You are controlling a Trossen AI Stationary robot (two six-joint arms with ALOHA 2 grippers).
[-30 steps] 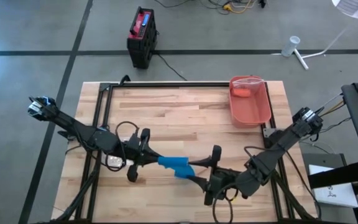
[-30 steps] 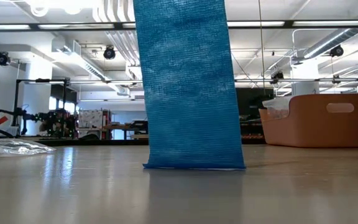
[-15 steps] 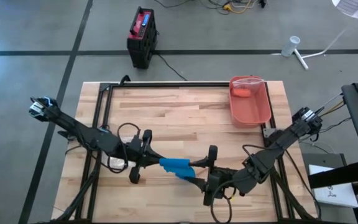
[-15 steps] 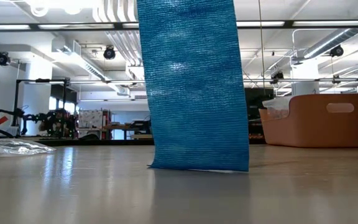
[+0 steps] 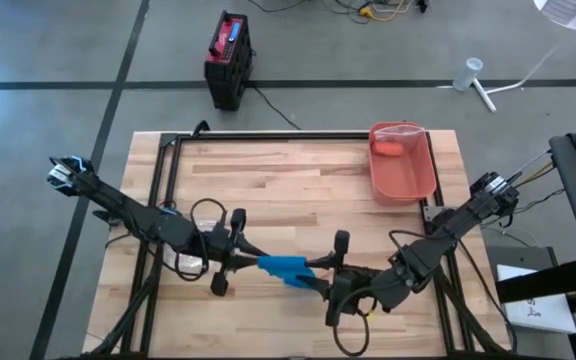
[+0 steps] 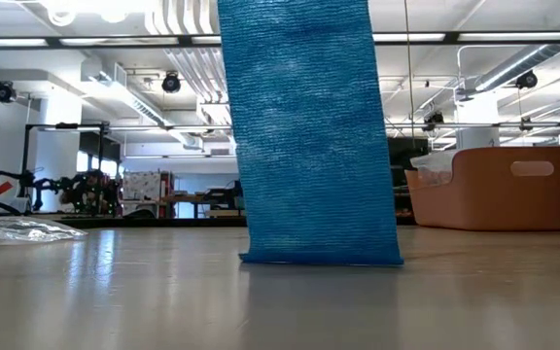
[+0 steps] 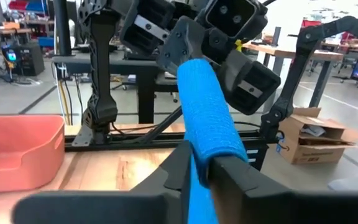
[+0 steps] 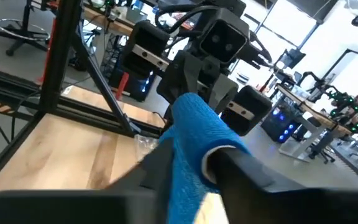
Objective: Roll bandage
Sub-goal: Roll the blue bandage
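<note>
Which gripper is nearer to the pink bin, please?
Right. The right gripper holds the blue bandage on the pink bin's side; the left gripper is farther off.

Overhead, table-level, two wrist views — all share the bandage (image 5: 282, 266).

The bandage (image 5: 283, 268) is bright blue woven cloth, partly wound into a soft roll that lies lengthwise above the near middle of the table, slightly toward the left. From it a flat strip (image 6: 309, 131) of the same blue fabric hangs straight down, its squared lower edge touching the wooden tabletop, its mesh weave plainly visible
</note>
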